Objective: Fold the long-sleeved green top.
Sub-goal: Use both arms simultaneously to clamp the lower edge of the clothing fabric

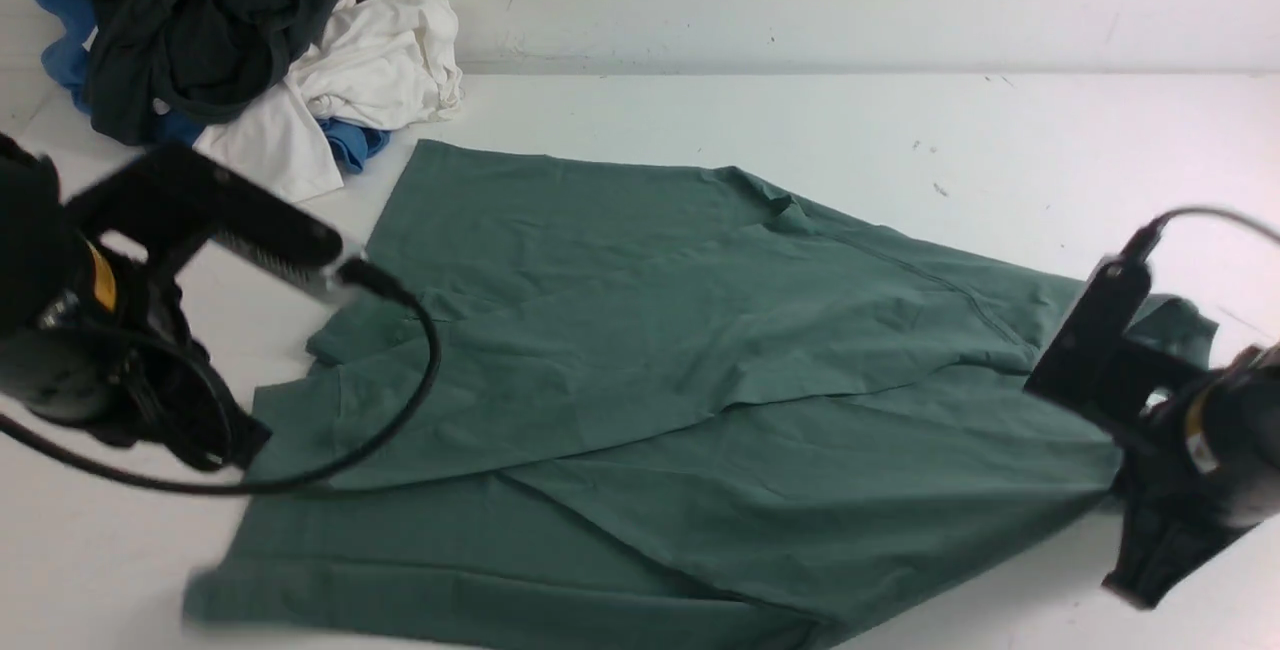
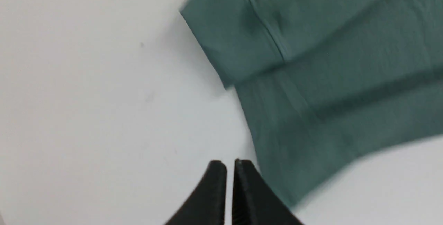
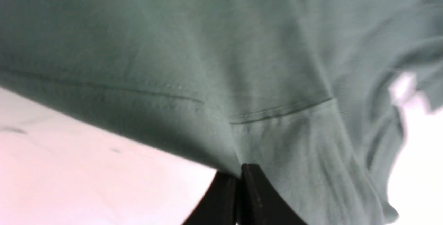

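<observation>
I see my right jaws clamped on a hem of the green long-sleeved top, which spreads away from them over the tabletop. My left jaws are together and hold nothing; the top's edge lies just beside them.

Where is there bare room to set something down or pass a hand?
Bare table stretches along the far wall, right of the clothes pile and behind the green top. A smaller strip lies near left, under the shut left hand. Crowded: the far-left corner, the centre under the top, and the right edge where the right hand pinches it.
</observation>
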{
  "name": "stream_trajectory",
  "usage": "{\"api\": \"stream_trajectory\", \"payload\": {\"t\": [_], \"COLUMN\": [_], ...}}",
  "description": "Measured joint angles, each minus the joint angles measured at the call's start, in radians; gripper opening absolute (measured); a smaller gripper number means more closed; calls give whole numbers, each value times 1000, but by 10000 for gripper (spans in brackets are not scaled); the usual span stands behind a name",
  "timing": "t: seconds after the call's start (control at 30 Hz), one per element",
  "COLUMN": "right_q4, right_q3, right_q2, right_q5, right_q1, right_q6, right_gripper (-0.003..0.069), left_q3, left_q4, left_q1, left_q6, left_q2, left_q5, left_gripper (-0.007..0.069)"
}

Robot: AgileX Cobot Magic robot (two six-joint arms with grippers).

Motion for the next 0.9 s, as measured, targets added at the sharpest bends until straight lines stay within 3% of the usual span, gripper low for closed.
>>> {"api": "stream_trajectory", "payload": {"t": [0.17, 0.37, 0.43, 0.6, 0.7, 0.8, 0.9], "right_q4": [-119, -52, -24, -9, 13, 35, 60], "right_q3": [-73, -70, -65, -64, -64, -64, -64], "right_q2": [-52, 14, 57, 79, 79, 79, 79], "right_q5": [-38, -25, 15, 29, 20, 0, -19], "right_q1": [-1, -1, -1, -1, -1, -1, -1], "right_q6": [12, 12, 12, 12, 12, 12, 12], "right_gripper": [-2, -2, -2, -3, -3, -3, -3], "left_q3": [-160, -137, -55, 96, 203, 271, 311], "left_q4": [-38, -219, -294, -310, -260, -186, -120], "left_q1": [10, 10, -8, -87, -143, -151, -152], "left_q6": [-7, 103, 199, 341, 450, 489, 498], "left_q2": [65, 186, 225, 228, 234, 252, 281], "left_q5": [-15, 113, 134, 54, -29, -78, -132], "left_gripper": [13, 13, 31, 133, 270, 362, 394]}}
